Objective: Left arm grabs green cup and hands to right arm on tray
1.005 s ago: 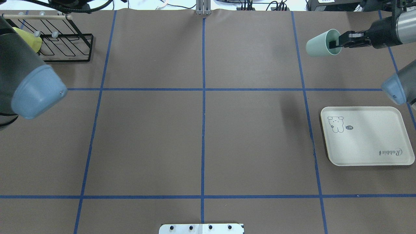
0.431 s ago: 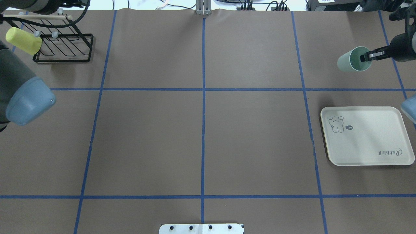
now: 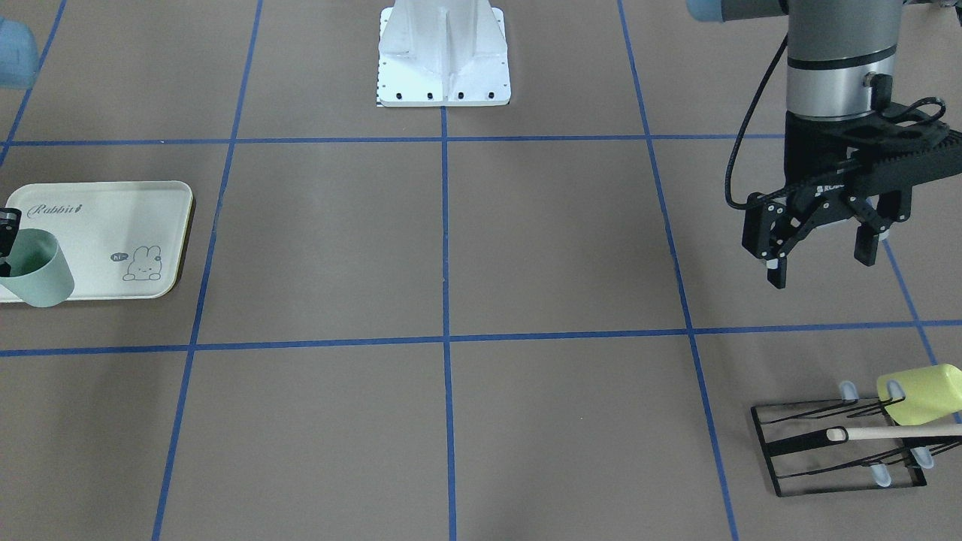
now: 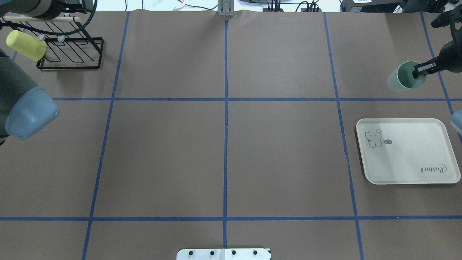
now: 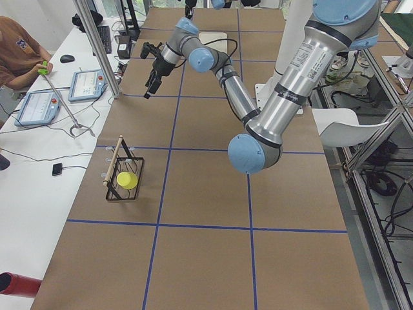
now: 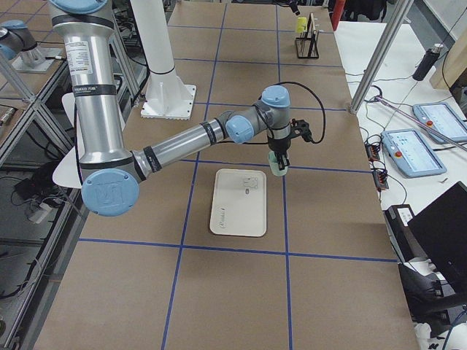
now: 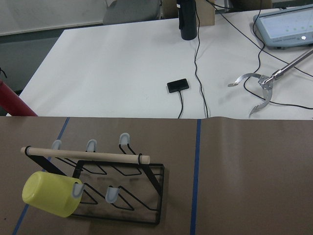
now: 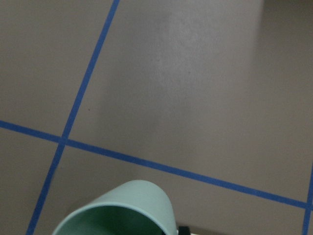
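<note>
The green cup [image 4: 404, 76] hangs in the air, tilted, at the far right, beyond the far edge of the cream tray [image 4: 408, 159]. My right gripper [image 4: 417, 71] is shut on its rim, one finger inside. The cup also shows in the front view [image 3: 39, 272], the right side view [image 6: 278, 167] and the right wrist view [image 8: 120, 210]. The tray [image 3: 98, 225] lies flat and empty. My left gripper [image 3: 821, 269] is open and empty, held above the table on the robot's left, apart from the cup.
A black wire rack [image 4: 70, 50] with a wooden rod stands at the far left corner. A yellow-green cup [image 4: 26, 45] hangs on it; both show in the left wrist view [image 7: 51, 195]. The left arm's elbow [image 4: 30, 112] hangs over the left edge.
My right gripper has carried the green cup to the right and closer to the tray, and the cup's mouth has turned more upward. The left arm has drawn back to the left.
</note>
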You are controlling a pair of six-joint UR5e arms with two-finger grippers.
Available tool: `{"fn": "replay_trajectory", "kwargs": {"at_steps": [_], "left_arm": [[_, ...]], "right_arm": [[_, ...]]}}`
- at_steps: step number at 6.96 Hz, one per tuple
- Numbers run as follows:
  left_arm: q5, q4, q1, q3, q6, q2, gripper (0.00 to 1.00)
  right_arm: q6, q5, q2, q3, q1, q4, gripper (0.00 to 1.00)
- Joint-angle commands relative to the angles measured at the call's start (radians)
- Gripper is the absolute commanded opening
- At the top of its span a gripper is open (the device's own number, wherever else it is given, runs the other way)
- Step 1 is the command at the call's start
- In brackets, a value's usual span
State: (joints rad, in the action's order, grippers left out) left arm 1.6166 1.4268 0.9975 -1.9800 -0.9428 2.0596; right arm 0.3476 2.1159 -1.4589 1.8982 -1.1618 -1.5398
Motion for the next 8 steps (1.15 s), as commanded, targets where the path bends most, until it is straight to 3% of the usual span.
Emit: {"fn": "replay_trajectory", "kwargs": {"at_steps": [1, 3, 4, 6, 8], "left_arm": [[0.107, -0.003, 0.038, -0.002, 0.037, -0.044, 1.0], [0.326, -0.016, 0.14, -0.002, 0.259, -0.123, 1.0], [0.351, -0.016, 0.159, -0.003, 0.303, -0.145, 1.0], [0.352, -0.016, 0.161, -0.002, 0.314, -0.147, 1.0], [0.353, -0.016, 0.208, -0.003, 0.507, -0.193, 1.0]], "right_arm": [[-0.022, 0.085, -0.036, -0.01, 0.002, -0.054, 0.0], [-0.022, 0.084, -0.052, -0.017, 0.005, -0.053, 0.0], [-0.021, 0.082, -0.072, -0.031, 0.01, -0.033, 0.0], [-0.007, 0.087, -0.194, -0.071, 0.024, 0.254, 0.0], [-0.007, 0.09, -0.257, -0.077, 0.027, 0.318, 0.0]]}}
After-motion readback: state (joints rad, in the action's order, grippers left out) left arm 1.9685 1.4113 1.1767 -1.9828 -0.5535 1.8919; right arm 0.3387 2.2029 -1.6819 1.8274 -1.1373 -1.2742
